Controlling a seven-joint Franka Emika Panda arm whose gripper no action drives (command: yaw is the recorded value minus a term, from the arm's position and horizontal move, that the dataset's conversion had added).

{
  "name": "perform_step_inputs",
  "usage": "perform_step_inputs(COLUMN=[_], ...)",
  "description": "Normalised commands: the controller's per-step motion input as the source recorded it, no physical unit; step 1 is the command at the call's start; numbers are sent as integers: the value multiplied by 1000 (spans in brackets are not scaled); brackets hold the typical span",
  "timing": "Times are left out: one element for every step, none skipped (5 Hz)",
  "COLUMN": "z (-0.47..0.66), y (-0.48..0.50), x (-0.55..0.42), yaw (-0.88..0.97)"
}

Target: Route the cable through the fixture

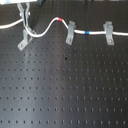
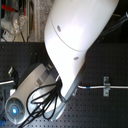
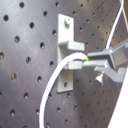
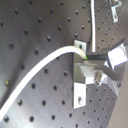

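The white cable (image 1: 47,27) runs across the black perforated board, with a red-orange band (image 1: 60,19) and a blue band (image 1: 86,32). At the first exterior view's upper left, my gripper (image 1: 26,27) hangs just above the grey fixture (image 1: 24,42), shut on the cable. In the first wrist view the cable (image 3: 55,85) rises from the board and lies at the tips of the fixture's (image 3: 66,37) two prongs, ending at my gripper (image 3: 91,62). The second wrist view shows the same: cable (image 4: 40,67), fixture (image 4: 81,82), gripper (image 4: 91,62).
Two narrower grey clips (image 1: 70,33) (image 1: 108,31) hold the cable further toward the first exterior view's right. In the second exterior view the white arm (image 2: 75,35) hides most of the board; only one clip (image 2: 106,86) and a stretch of cable (image 2: 95,87) show.
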Motion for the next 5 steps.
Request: perform_step_inputs(z=[79,65,0,-1,0], y=[-37,148,137,164,129], x=[-395,-321,10,-4,-70], yaw=[357,294,60,63,140])
